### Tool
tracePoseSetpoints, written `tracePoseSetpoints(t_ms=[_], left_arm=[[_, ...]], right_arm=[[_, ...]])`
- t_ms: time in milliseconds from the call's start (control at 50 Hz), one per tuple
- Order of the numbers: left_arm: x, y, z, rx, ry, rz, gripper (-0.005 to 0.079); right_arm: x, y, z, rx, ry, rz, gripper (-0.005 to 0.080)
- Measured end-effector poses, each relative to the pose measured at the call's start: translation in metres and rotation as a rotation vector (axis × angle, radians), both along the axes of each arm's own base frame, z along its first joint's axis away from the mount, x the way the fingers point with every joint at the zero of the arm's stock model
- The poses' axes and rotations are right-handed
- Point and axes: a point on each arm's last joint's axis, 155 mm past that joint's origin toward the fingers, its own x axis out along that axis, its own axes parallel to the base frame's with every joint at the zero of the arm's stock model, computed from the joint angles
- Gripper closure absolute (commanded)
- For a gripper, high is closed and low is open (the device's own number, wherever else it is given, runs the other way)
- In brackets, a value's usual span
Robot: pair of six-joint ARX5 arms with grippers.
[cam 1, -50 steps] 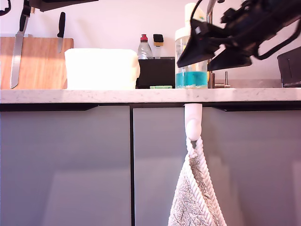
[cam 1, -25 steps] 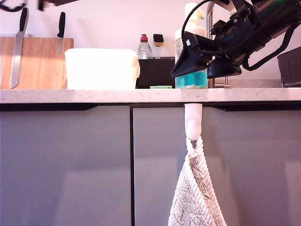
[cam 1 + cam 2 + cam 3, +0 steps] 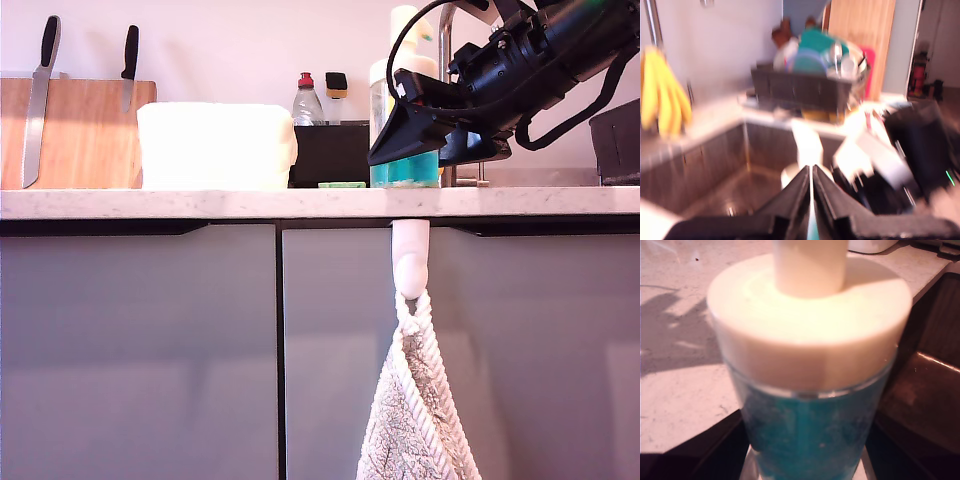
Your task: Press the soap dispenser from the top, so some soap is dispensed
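Soap dispenser (image 3: 810,340): stands upright on the bench (image 3: 200,203) at the sink's edge, toward the exterior view's right. Its wide white cap is on, with the white pump head (image 3: 405,25) above it.
Soap (image 3: 810,440): teal-blue liquid, filling the lower part of the clear bottle below the cap.
My second tool (image 3: 392,145): reaches in from the exterior view's right at mid-bottle height. The dark fingers lie on both sides of the bottle and appear pressed against it, so the jaws are closed on the dispenser.
My first tool (image 3: 811,167): outside the exterior view's frame. Its own camera is blurred; the jaws are drawn together to a thin slit with nothing between them. The white pump top shows just beyond the tips.
Sink (image 3: 715,175): a dark steel basin beyond the first tool, with a loaded dish rack (image 3: 805,90) on its far side.
Bench, other items: white tub (image 3: 215,145), black caddy (image 3: 330,152), red-capped bottle (image 3: 307,100) and flat green sponge (image 3: 342,185), all on the exterior view's left of the dispenser.
Cabinet front: a towel (image 3: 418,410) hangs from a white hook below the dispenser.
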Motion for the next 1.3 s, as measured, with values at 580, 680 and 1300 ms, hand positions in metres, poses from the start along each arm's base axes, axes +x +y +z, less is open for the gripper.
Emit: tracePoseSetpoints(t_ms=[580,680,1300], left_arm=[[0.017,-0.066,-0.041,0.167,0.027,-0.095,0.0696],[0.015,-0.067,-0.034,0.179,0.029,-0.1,0.0696],[0.017,-0.068,-0.055,0.267,0.014,-0.106,0.0696]], right_arm=[[0.0,0.0,0.0,0.0,0.0,0.0,0.0424],[0.0,0.0,0.0,0.0,0.0,0.0,0.0424],[0.0,0.0,0.0,0.001,-0.001,0.0,0.0424]])
